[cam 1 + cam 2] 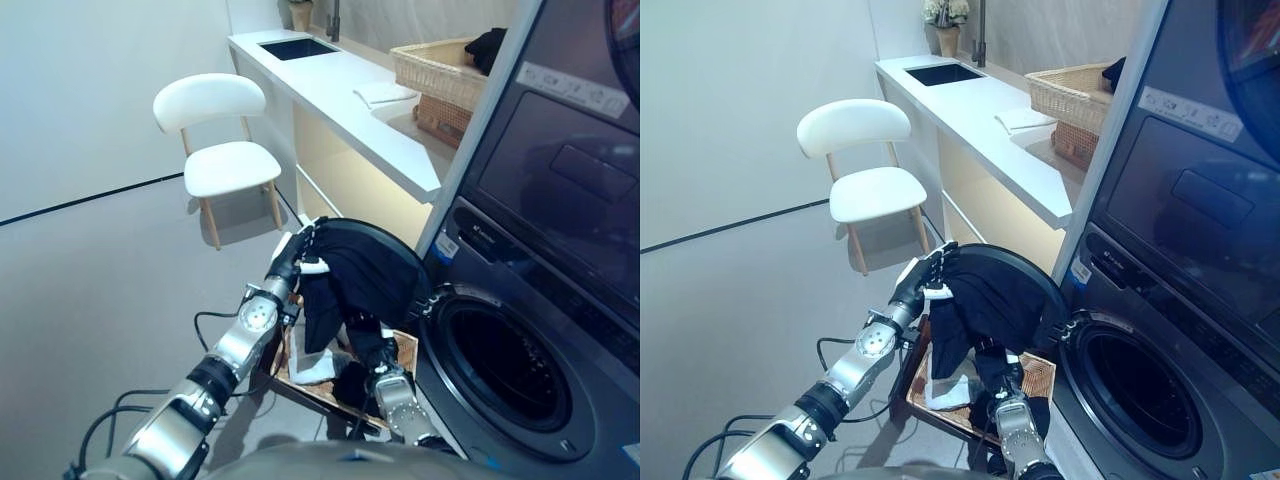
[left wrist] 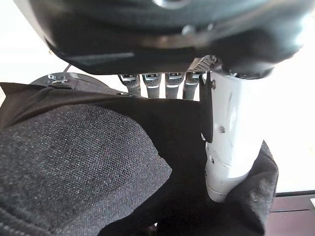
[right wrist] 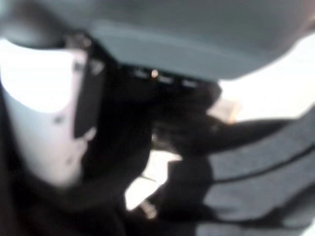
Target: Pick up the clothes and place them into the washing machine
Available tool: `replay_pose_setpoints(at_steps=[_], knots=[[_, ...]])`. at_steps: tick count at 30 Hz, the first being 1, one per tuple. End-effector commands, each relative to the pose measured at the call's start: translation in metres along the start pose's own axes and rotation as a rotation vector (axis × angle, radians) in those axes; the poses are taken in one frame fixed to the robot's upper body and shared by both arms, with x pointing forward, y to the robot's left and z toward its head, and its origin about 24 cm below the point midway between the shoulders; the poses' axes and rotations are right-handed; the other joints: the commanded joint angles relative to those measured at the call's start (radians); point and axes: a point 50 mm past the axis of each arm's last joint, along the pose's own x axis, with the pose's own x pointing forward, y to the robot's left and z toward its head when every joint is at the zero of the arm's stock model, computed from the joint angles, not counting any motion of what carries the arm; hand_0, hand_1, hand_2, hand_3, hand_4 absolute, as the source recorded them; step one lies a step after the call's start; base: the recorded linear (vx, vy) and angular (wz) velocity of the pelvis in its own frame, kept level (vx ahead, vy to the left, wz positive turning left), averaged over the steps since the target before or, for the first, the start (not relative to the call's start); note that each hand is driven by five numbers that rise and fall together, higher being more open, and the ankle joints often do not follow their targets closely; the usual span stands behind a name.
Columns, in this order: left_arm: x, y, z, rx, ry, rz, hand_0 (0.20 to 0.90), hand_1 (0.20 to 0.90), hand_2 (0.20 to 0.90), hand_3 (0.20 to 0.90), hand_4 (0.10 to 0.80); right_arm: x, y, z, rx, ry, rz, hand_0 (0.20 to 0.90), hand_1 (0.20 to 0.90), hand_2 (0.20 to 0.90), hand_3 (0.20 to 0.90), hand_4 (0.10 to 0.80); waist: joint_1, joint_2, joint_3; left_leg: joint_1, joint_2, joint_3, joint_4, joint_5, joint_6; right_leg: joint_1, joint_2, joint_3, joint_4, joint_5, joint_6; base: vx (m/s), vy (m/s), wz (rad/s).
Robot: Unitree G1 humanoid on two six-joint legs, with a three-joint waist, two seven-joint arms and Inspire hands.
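Observation:
My left hand [image 1: 290,262] is open at the top edge of a black garment [image 1: 345,275], just left of the washing machine's open round door [image 1: 408,252]. In the left wrist view the white-covered thumb [image 2: 224,147] and the fingers are spread at the dark cloth [image 2: 98,162]. Lower down, my right hand [image 1: 378,352] is open at the garment's hanging part, above a wicker basket [image 1: 405,348] on the floor. A white cloth [image 1: 315,368] lies in that basket. The drum opening [image 1: 505,368] gapes dark to the right of both hands.
A white chair [image 1: 225,160] stands at the left on the grey floor. A white counter [image 1: 340,95] with a sink runs back from the machine. It carries a folded white cloth [image 1: 385,93] and a wicker basket [image 1: 440,65] holding dark clothing.

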Motion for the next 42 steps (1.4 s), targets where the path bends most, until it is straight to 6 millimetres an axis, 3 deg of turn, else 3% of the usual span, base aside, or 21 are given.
replay_pose_setpoints(at_steps=[1, 4, 5, 6, 7, 24, 42], knots=[[0.029, 0.004, 0.068, 0.007, -0.269, 0.015, 0.900, 0.900, 0.900, 0.900, 0.800, 0.011, 0.050, -0.009, 0.025, 0.014, 0.275, 0.900, 0.900, 0.900, 0.900, 0.800, 0.013, -0.025, -0.041, -0.026, -0.009, -0.005, -0.001, 0.018, -0.065, 0.048, -0.009, -0.043, 0.049, -0.091, 0.040, 0.000, 0.000, 0.00], [0.030, 0.002, 0.071, 0.001, -0.278, 0.010, 0.900, 0.900, 0.900, 0.900, 0.800, 0.011, 0.050, -0.012, 0.018, 0.032, 0.280, 0.900, 0.900, 0.900, 0.900, 0.800, 0.013, -0.026, -0.041, -0.025, -0.010, -0.005, -0.002, 0.018, -0.065, 0.048, -0.009, -0.043, 0.048, -0.091, 0.040, 0.000, 0.000, 0.00], [0.030, 0.001, 0.072, -0.003, -0.281, 0.007, 0.900, 0.900, 0.900, 0.900, 0.800, 0.011, 0.051, -0.013, 0.009, 0.043, 0.288, 0.535, 0.535, 0.535, 0.535, 0.539, 0.013, -0.026, -0.040, -0.026, -0.010, -0.004, -0.002, 0.018, -0.065, 0.048, -0.009, -0.043, 0.048, -0.090, 0.040, 0.000, 0.000, 0.00], [0.030, 0.001, 0.072, -0.001, -0.280, 0.007, 0.900, 0.900, 0.900, 0.900, 0.800, 0.011, 0.050, -0.013, 0.004, 0.046, 0.288, 0.477, 0.477, 0.477, 0.477, 0.498, 0.013, -0.025, -0.040, -0.025, -0.010, -0.003, -0.002, 0.018, -0.065, 0.048, -0.009, -0.042, 0.048, -0.090, 0.040, 0.000, 0.000, 0.00], [0.031, 0.002, 0.072, -0.001, -0.280, 0.012, 0.900, 0.900, 0.900, 0.900, 0.800, 0.010, 0.050, -0.012, -0.005, 0.049, 0.286, 0.200, 0.200, 0.200, 0.200, 0.300, 0.013, -0.025, -0.039, -0.025, -0.010, -0.003, -0.002, 0.018, -0.066, 0.048, -0.009, -0.042, 0.048, -0.090, 0.040, 0.000, 0.000, 0.00], [0.031, 0.005, 0.071, -0.016, -0.274, 0.028, 0.900, 0.900, 0.900, 0.900, 0.800, 0.007, 0.048, -0.016, -0.030, 0.084, 0.300, 0.200, 0.200, 0.200, 0.200, 0.300, 0.011, -0.027, -0.038, -0.026, -0.008, -0.001, -0.002, 0.019, -0.067, 0.048, -0.009, -0.040, 0.046, -0.089, 0.041, 0.000, 0.000, 0.00], [0.034, 0.008, 0.075, 0.041, -0.281, 0.035, 0.900, 0.900, 0.900, 0.900, 0.800, 0.003, 0.031, -0.015, 0.004, 0.071, 0.228, 0.200, 0.200, 0.200, 0.200, 0.300, 0.007, -0.022, -0.041, -0.025, -0.009, -0.001, -0.003, 0.015, -0.068, 0.049, -0.011, -0.044, 0.044, -0.088, 0.041, 0.000, 0.000, 0.00]])
